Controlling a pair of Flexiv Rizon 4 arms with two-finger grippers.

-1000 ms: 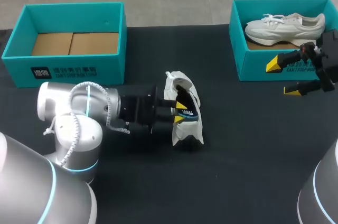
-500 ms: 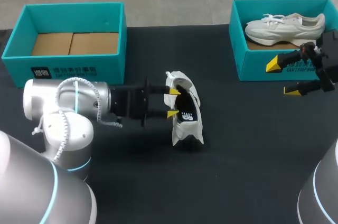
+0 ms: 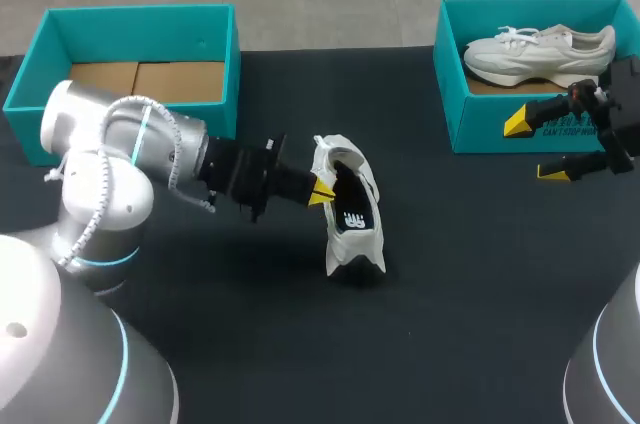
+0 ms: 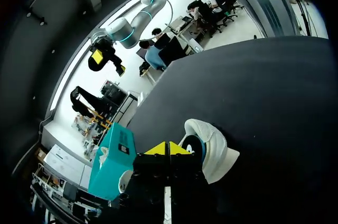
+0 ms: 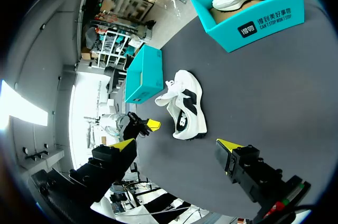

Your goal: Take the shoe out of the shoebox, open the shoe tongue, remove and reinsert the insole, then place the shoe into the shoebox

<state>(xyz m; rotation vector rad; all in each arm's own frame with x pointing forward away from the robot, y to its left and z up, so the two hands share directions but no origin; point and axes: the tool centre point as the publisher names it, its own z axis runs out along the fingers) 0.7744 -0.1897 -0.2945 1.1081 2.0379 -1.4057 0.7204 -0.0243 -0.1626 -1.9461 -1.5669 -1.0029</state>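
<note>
A white shoe [image 3: 350,206] stands on the black table near its middle, and its dark inside shows from above. My left gripper [image 3: 322,191] is just left of the shoe's opening, its yellow tips pressed together with nothing between them. In the left wrist view the shut left gripper [image 4: 169,149] sits beside the shoe [image 4: 210,149], which lies just ahead of it. My right gripper [image 3: 536,148] hangs open at the right, in front of the right shoebox [image 3: 470,114]. In the right wrist view the shoe [image 5: 186,106] lies far ahead of the open right gripper [image 5: 177,147].
An empty teal shoebox [image 3: 130,129] with a cardboard floor stands at the back left. The right teal box holds a second white shoe [image 3: 540,49]. Bare black table lies in front of the shoe and between it and the right box.
My left gripper has drawn back to the left out of the shoe's opening and closed its fingers. The left arm's elbow swung up toward the left box. The shoe and right arm stayed put.
</note>
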